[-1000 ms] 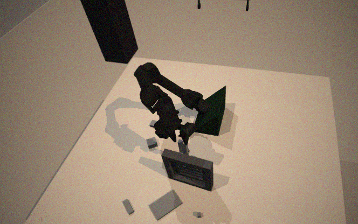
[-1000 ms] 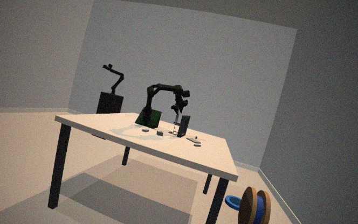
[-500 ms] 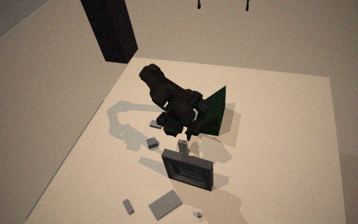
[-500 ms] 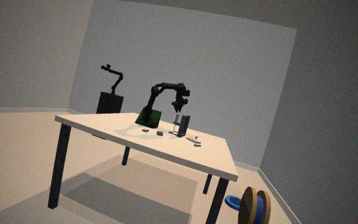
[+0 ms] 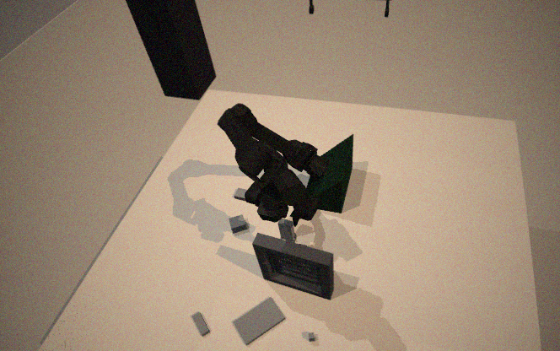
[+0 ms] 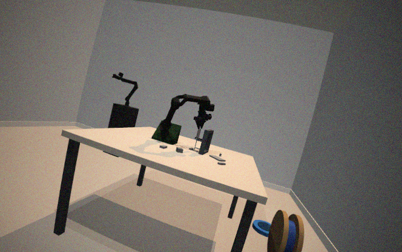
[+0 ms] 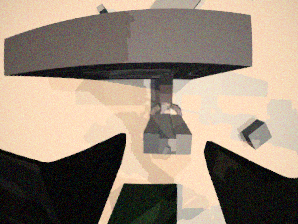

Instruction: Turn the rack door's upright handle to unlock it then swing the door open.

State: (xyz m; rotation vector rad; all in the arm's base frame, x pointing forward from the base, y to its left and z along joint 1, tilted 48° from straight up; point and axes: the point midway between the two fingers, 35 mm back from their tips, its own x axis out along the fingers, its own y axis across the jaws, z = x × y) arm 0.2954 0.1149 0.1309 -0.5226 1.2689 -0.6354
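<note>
The dark grey frame [image 5: 258, 256] [image 6: 205, 142] [image 7: 190, 37] stands upright on the table. The grey handle [image 5: 286, 229] [image 6: 198, 133] [image 7: 167, 145] stands upright on the arm's side of it, joined toward the frame by a narrow strip. The door face is mostly hidden below the frame's top in the wrist view; its exact angle is hard to tell. My gripper [image 6: 200, 127] [image 7: 165, 143] is open, pointing down just above the handle. In the wrist view the handle's top lies between the fingertips, with gaps on both sides. In the top view the arm partly hides the fingers.
A dark green panel [image 5: 333, 186] [image 6: 174, 133] [image 7: 145, 205] stands beside the arm's base. Grey blocks [image 5: 239, 224] [image 6: 179, 149] [image 7: 256, 134] lie beside the handle. Beyond the frame lie a flat slab [image 5: 259, 321], a narrow block [image 5: 200, 324] and a small cube [image 5: 311, 337].
</note>
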